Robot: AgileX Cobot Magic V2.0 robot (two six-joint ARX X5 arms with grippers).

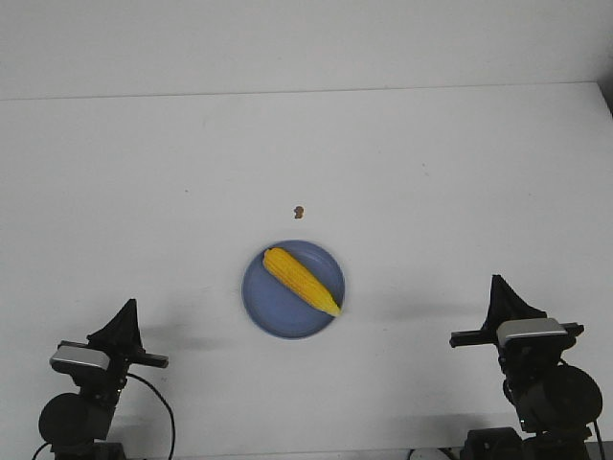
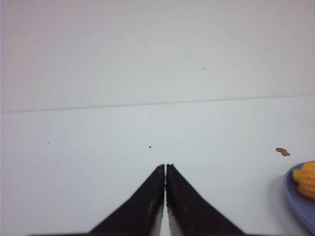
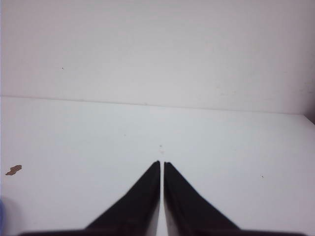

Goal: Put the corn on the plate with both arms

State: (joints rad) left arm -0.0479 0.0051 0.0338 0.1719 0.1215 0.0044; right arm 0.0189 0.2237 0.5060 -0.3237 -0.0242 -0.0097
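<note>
You'll find no readable text, label, brand, number or sign anywhere in these three views, on any object or surface.

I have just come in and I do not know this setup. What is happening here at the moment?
Nothing is being handled now. The corn lies on the blue plate in the middle of the white table. The left gripper and the right gripper are shut and empty, each near its own side, apart from the plate. A small brown speck lies beyond the plate.
</note>
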